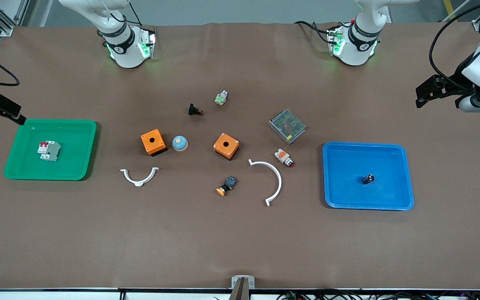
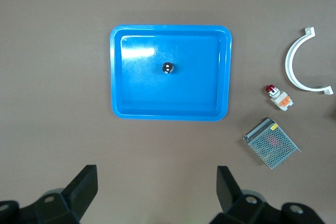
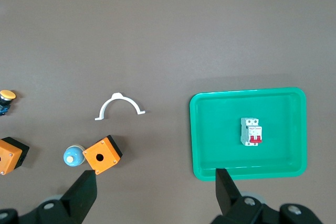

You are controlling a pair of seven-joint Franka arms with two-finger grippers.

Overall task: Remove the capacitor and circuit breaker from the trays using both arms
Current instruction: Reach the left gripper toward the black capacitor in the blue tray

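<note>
Two trays, both loaded. Blue tray sits lower right of the front frame with the capacitor upright near its middle. Green tray sits at the frame's left edge, breaker lying flat inside, red lever end toward the frame's top.

Mid-frame clutter, nearest first: long white arc clip, orange-capped button, short white clip, white-orange button with red cap, two orange boxes with a blue dome between them, mesh power supply, then black button part and a green-lit part.

Left gripper is raised at the frame's right edge, jaws wide apart, nothing held. Right gripper is raised at the frame's left edge above the green tray, jaws likewise apart and empty.
</note>
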